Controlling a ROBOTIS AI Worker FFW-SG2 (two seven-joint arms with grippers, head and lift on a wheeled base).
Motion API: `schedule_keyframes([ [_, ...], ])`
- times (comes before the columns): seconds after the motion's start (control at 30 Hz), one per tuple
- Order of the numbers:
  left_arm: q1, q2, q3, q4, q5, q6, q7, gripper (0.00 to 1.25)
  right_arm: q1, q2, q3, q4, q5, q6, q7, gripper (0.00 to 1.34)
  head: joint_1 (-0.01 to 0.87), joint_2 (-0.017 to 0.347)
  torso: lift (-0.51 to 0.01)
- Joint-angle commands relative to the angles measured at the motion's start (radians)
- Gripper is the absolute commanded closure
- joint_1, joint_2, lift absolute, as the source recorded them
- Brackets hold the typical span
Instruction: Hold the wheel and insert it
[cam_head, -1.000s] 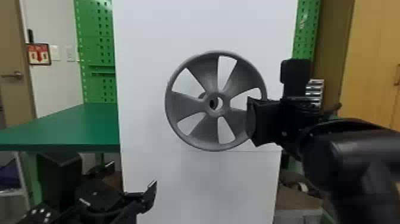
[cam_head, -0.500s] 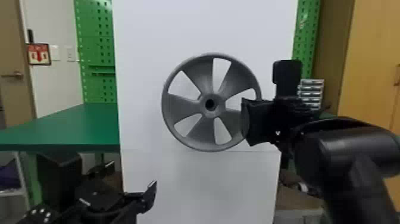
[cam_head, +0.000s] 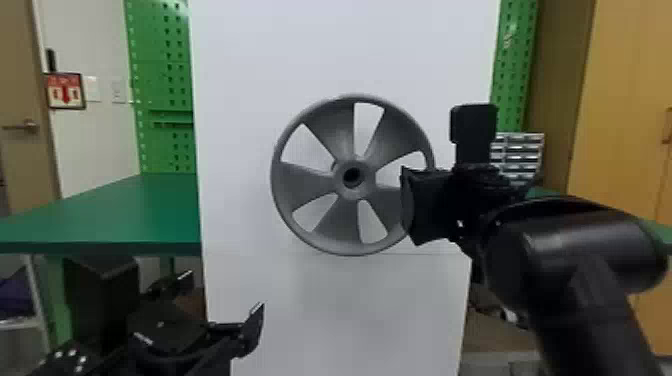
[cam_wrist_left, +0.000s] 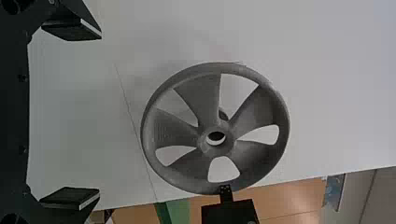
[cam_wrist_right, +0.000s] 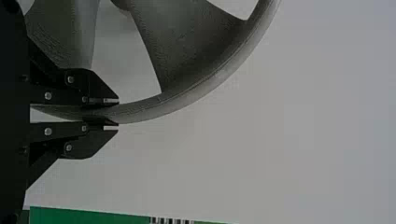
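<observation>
Our black two-fingered right gripper (cam_head: 407, 206) closed on the rim of the grey round five-spoked plastic-looking wheel (cam_head: 306, 185), held upright before the flat white panel (cam_head: 240, 125), between its side edges, our black two-fingered left gripper (cam_head: 222, 301) wide, low by its left edge.

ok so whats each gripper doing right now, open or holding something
Left gripper: open, nothing between its fingers.
Right gripper: closed on the wheel, holding it by the rim.
</observation>
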Motion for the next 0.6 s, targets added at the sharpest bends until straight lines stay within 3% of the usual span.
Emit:
schedule_keyframes([
  [0.0, -0.003, 0.000, -0.003, 0.001, 0.000, -0.001, 0.000, 0.10, -0.006, 0.001, 0.002, 0.016, 0.002, -0.006, 0.000, 1.22, 0.210, 0.009, -0.442],
  [0.57, -0.004, 0.000, -0.004, 0.006, 0.000, -0.003, 0.000, 0.10, -0.026, 0.001, 0.001, 0.042, 0.010, -0.029, 0.000, 1.22, 0.210, 0.009, -0.442],
])
